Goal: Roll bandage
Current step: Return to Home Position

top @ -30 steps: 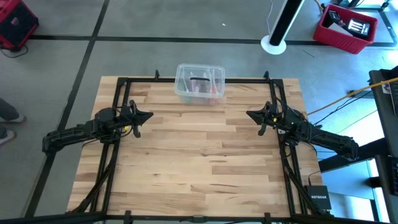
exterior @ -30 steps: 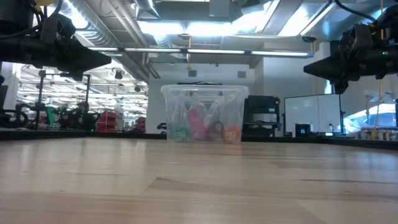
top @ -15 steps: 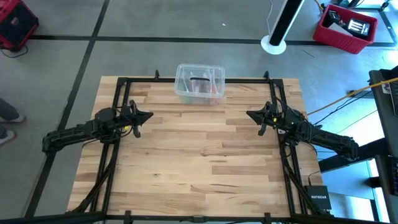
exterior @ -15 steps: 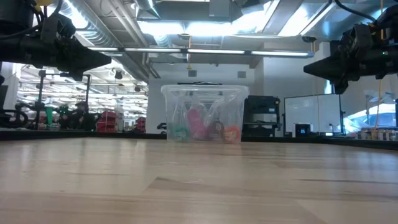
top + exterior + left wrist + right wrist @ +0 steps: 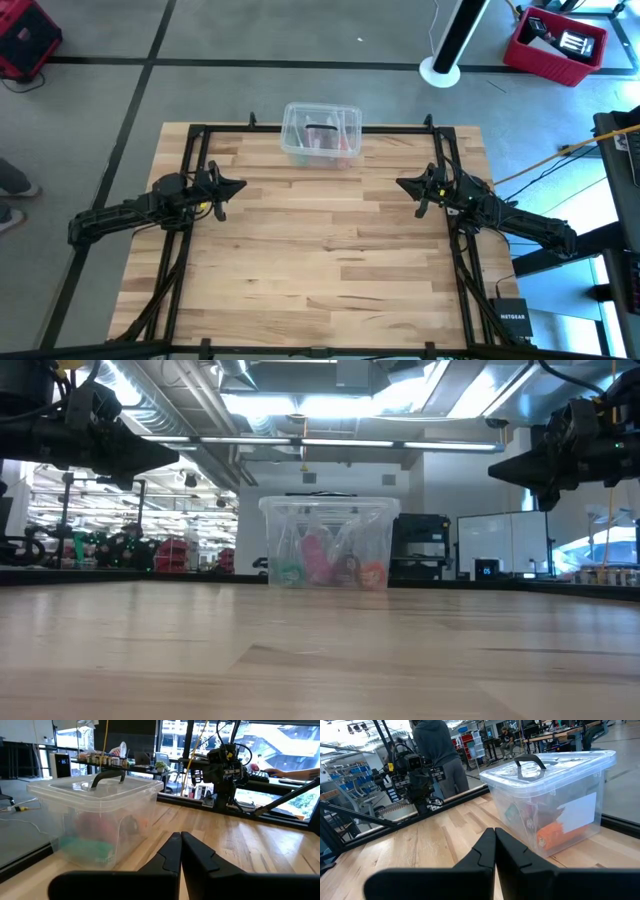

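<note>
Light wooden plank table (image 5: 320, 250); clear lidded box (image 5: 321, 134) standing at far edge, near centre.

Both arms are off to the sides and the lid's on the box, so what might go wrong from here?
1. The clear box, bandage inside, sits right at the far edge of the table; a bump might knock it off.
2. A person stands beyond the left gripper; an outward arm swing may come near them. The right gripper waits opposite.

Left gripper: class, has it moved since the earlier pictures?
No. The left gripper keeps the same spot relative to the clear box in the high view.
</note>
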